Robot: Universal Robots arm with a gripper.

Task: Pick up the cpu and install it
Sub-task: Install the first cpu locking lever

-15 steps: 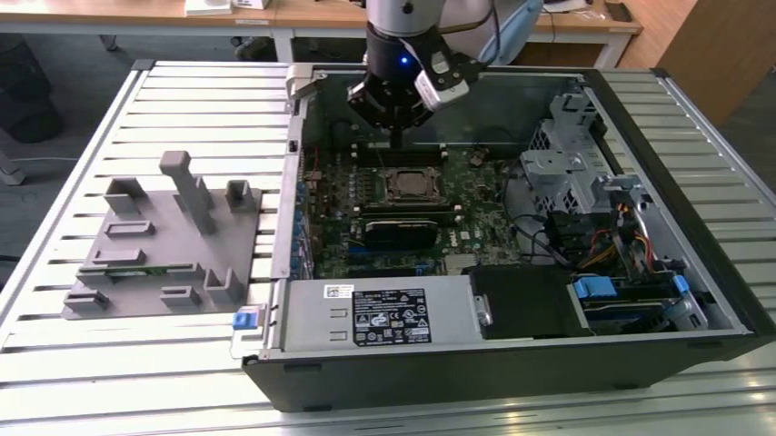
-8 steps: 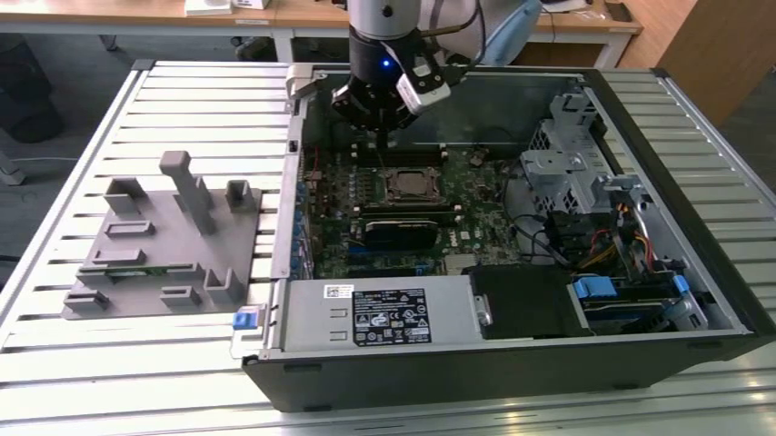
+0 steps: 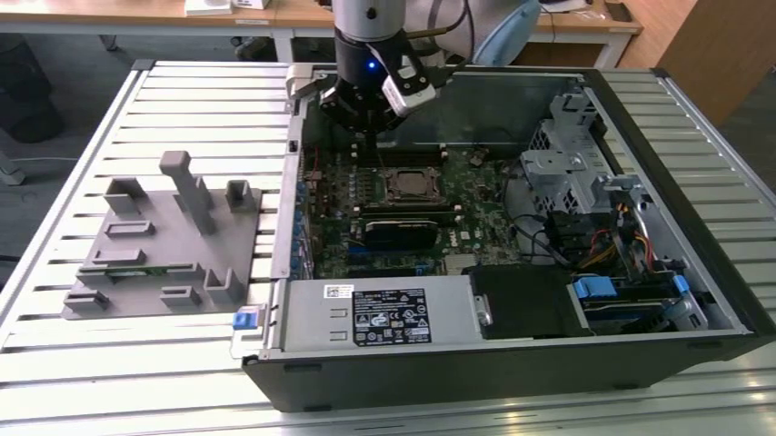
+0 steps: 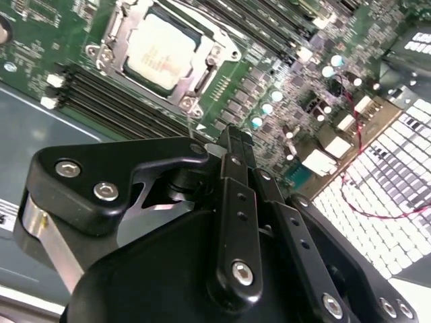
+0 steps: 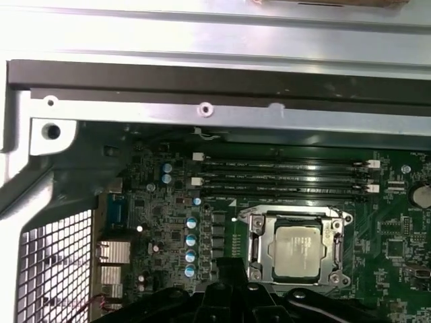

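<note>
The cpu (image 3: 410, 184) lies flat in its socket on the green motherboard (image 3: 485, 227) inside the open computer case, its silver top facing up. It also appears in both wrist views, framed by the metal socket bracket: cpu (image 4: 161, 50), cpu (image 5: 298, 251). My gripper (image 3: 366, 141) hangs above the board, a little toward the case's far wall from the socket. Its black fingers (image 4: 232, 161) meet at the tips with nothing between them. The gripper (image 5: 232, 272) stands apart from the chip.
The case walls (image 3: 679, 191) ring the board. A black block (image 3: 406, 232) sits just in front of the socket. A drive cage (image 3: 570, 173) and cables fill the exterior view's right, a power supply (image 3: 376, 313) the front. A grey fixture (image 3: 158, 245) stands on the slatted table at the left.
</note>
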